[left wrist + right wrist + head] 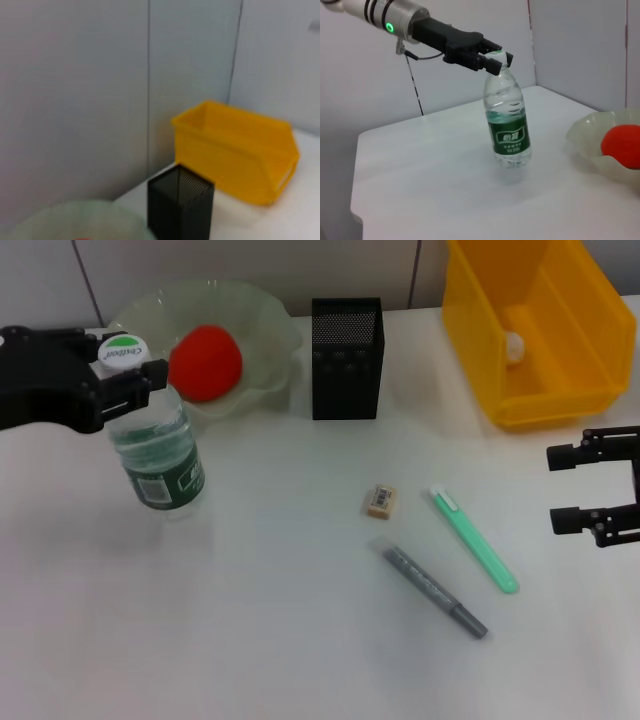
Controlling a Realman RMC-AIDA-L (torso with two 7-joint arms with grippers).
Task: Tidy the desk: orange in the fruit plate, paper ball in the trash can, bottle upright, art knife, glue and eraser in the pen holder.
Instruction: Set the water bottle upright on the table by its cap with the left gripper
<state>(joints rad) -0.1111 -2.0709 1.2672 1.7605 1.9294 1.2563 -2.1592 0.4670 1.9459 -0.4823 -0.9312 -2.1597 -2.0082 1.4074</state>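
Left hand point(128, 375) clenched round the cap of the bottle point(157, 458), steadying it upright on the desk point(280, 620). Right hand point(560, 488) hangs released near the trash can point(560, 390), idle.

A plain white bench point(280, 640) with a rounded corner fills the scene, backed from ten to two o'clock by pale grey wall panels point(75, 90) split by thin dark vertical seams.

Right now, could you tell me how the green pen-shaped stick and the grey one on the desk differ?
The green stick is mint green and flat-looking; the grey stick is dark grey and round like a marker. The green stick lies nearer the trash can, and the grey stick lies nearer the eraser. Both lie flat, angled alike, outside the pen holder.
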